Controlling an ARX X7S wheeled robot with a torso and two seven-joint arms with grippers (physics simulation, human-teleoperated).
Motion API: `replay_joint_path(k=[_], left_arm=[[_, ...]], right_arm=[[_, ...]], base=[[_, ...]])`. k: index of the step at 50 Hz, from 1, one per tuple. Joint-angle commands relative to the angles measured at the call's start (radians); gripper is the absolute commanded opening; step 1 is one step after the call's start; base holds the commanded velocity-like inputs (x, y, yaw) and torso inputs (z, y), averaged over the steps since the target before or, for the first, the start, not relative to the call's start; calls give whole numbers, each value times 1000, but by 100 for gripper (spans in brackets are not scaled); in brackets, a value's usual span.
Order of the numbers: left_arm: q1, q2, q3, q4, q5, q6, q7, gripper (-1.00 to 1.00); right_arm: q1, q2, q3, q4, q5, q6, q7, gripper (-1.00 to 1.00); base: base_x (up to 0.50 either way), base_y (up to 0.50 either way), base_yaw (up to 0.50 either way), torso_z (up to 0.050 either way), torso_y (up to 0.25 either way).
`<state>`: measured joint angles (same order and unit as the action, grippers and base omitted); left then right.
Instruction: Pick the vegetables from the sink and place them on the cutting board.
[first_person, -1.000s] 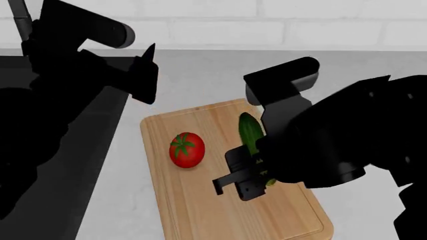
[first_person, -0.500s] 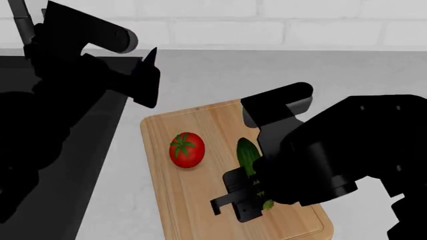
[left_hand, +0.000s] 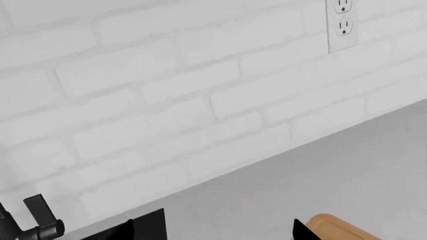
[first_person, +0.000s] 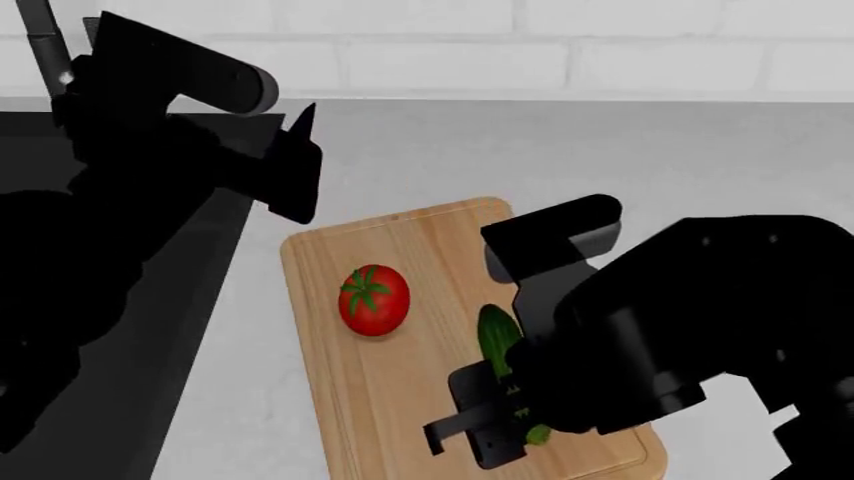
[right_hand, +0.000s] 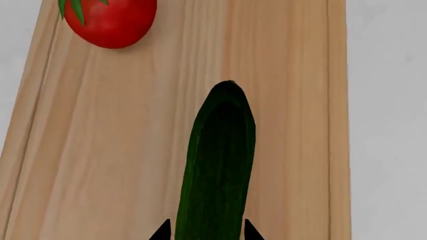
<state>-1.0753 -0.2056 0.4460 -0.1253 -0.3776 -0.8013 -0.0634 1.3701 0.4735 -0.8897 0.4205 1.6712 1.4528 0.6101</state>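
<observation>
The cucumber (right_hand: 217, 165) lies between the two fingertips of the right claw (right_hand: 203, 232), and its long axis runs straight out ahead of the claw, in line with the long side of the cutting board (right_hand: 133, 165). The tips stand close on each side of it, so I judge the claw is closed on the cucumber, low over the wood. I cannot tell if the cucumber already rests on the board or hangs just above it. The tomato (right_hand: 110, 20) sits on the same board, ahead of the right claw and off to one side, apart from the free end of the cucumber.

The left claw (first_person: 296, 170) is far from both vegetables, over the surface (first_person: 441, 150) beside the sink (first_person: 200, 270), so the right arm is clearly the nearer one. I cannot tell how wide the left claw stands. The visible part of the sink shows no vegetable.

To my eye the next move is to keep the right claw closed and move the cucumber.
</observation>
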Motion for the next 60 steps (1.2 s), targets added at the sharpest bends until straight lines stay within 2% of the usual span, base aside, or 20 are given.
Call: replay_joint_path(k=[1, 29, 30, 44, 51, 57, 60], left_arm=[[4, 24, -27, 6, -8, -17, 25, 100], [11, 16, -20, 8, -21, -12, 18, 100], [10, 16, -19, 9, -22, -13, 17, 100], [6, 17, -12, -1, -25, -4, 16, 100], [13, 14, -15, 11, -29, -7, 7, 100], [43, 8, -14, 32, -3, 80, -8, 100], [51, 2, -19, 43, -3, 73, -21, 100]], right_arm=[[-23, -33, 6, -6, -44, -11, -66, -100], [-58, -36, -48, -14, -65, -46, -92, -100], [-56, -36, -53, -16, -70, -44, -95, 100], [-12, -30, -61, -8, -61, -35, -97, 100], [46, -9, -14, -35, -54, -79, -90, 100], [70, 33, 40, -108, -35, -128, -24, 100], [72, 64, 60, -163, -41, -155, 9, 100]], base=[[0, 0, 0, 0, 0], [0, 0, 1, 0, 0], [12, 3, 3, 0, 0], [1, 1, 2, 0, 0], [0, 0, 0, 0, 0], [0, 0, 0, 0, 0], [0, 0, 0, 0, 0]])
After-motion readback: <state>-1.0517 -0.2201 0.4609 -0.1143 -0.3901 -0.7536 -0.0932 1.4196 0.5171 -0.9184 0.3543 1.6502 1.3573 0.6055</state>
